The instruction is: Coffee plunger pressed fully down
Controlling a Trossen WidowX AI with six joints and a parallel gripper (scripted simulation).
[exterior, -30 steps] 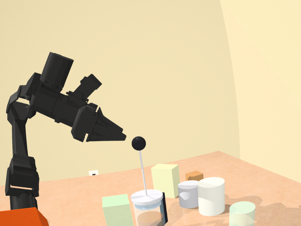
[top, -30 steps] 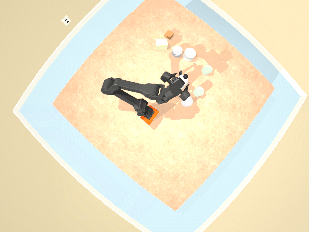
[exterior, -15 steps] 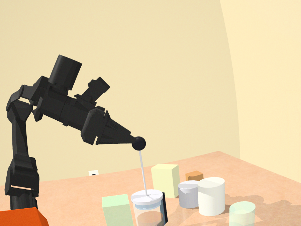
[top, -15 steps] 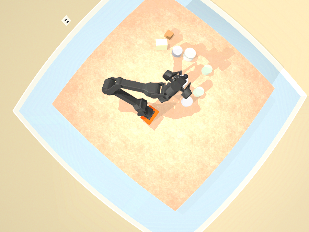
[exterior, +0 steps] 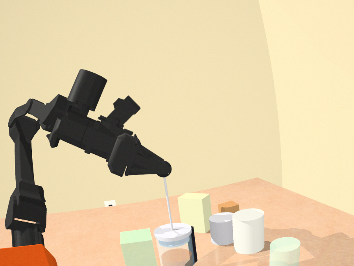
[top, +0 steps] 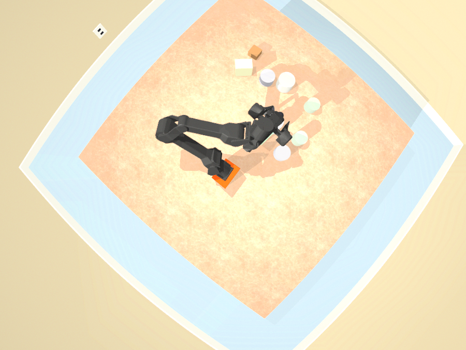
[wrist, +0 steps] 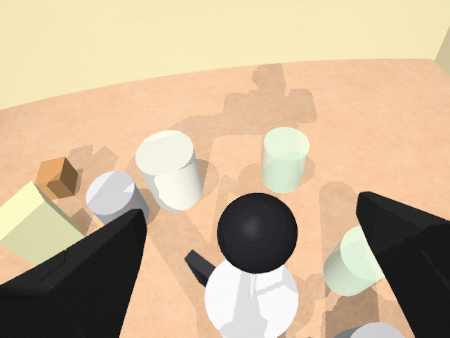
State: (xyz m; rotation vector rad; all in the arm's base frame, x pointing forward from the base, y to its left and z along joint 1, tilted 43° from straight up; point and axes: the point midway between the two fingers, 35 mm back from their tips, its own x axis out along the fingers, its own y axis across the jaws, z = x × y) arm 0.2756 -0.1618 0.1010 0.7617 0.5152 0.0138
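The black parallel-jaw gripper (wrist: 256,257) has its fingers wide open around the round black plunger knob (wrist: 257,233), touching nothing. Below the knob stands the glass coffee press with white lid (exterior: 172,232), upright, beside the pale green block (exterior: 137,246).

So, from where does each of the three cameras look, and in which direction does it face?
Top: high overhead, facing straight down on the table; shows the whole arm.
Exterior: low at the table's side near the orange base, facing the press; shows arm and gripper.
Wrist: on the gripper, looking down between both open fingers onto the knob.
Shared: exterior and wrist both show the press's white lid and the cream cylinder.
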